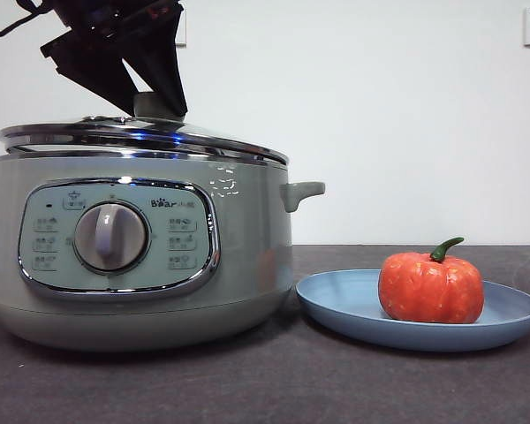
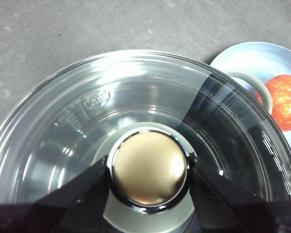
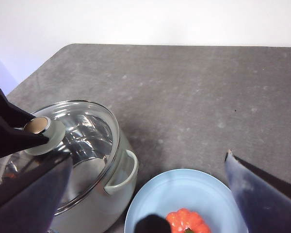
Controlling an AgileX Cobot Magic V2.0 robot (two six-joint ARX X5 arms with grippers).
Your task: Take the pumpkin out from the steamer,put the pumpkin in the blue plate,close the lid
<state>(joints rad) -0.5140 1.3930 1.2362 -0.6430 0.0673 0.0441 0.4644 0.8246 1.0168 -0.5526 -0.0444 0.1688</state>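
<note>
The pumpkin is sitting upright in the blue plate, stem curling up, just beside the steamer on the dark tabletop. That part looks done; what's left is seating the lid.

The left gripper is coming down at a slant from above, jaws clamped on the lid's green knob, one each side. The lid is lying a bit tilted on the chrome rim w/ one edge looking slightly raised, so it prob. needs leveling, then letting go.

The right gripper is hanging over the plate, jaws wide apart, holding nothing, clear of the lid. Nothing is standing in the way; behind is a plain white wall.
</note>
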